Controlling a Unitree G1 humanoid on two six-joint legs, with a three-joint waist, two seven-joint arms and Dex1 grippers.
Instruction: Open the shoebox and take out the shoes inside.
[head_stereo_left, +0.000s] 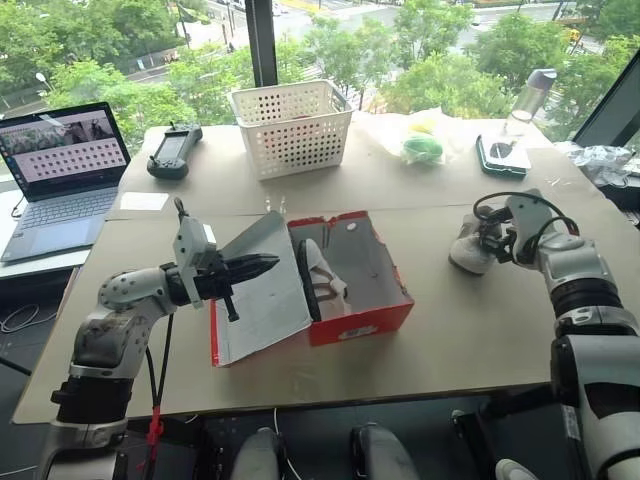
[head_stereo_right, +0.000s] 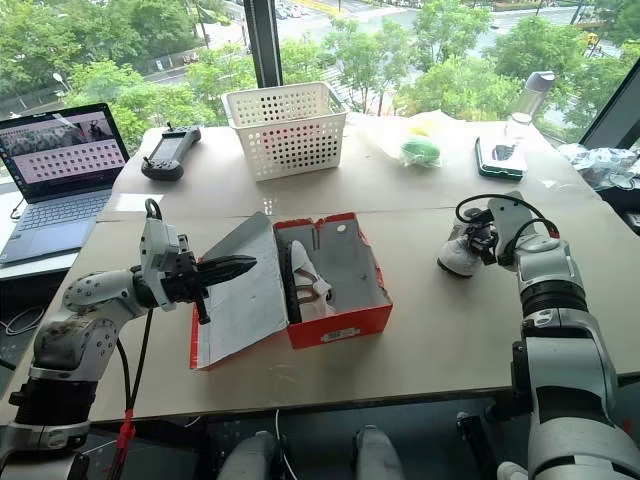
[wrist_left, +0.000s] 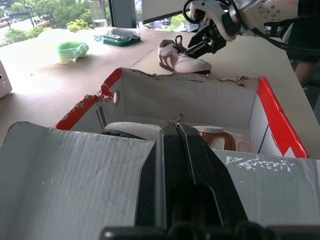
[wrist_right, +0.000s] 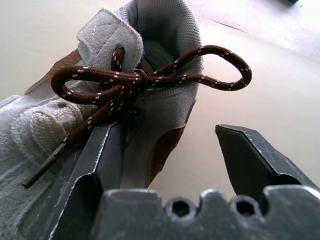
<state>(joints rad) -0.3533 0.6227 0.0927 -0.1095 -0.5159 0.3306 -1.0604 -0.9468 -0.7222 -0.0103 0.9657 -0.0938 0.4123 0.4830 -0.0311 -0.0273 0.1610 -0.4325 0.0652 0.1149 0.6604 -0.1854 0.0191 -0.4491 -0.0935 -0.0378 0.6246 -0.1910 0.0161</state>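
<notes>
step: first sneaker (head_stereo_left: 468, 250) set on table, frame right | right gripper (wrist_right: 167, 150) fingers open | left gripper (head_stereo_left: 262, 266) fingers closed, pinning shoebox (head_stereo_left: 355, 290) lid | next: fetch second sneaker (head_stereo_left: 318, 280)

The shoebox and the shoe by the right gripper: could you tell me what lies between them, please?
Only bare table separates the shoebox from the shoe, seen from the head camera.

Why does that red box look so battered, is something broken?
The shoebox has ragged, torn cardboard along its upper rim and corner. One shoe inside it lies tipped on its side, sole showing. The other shoe stands upright on the table.
</notes>
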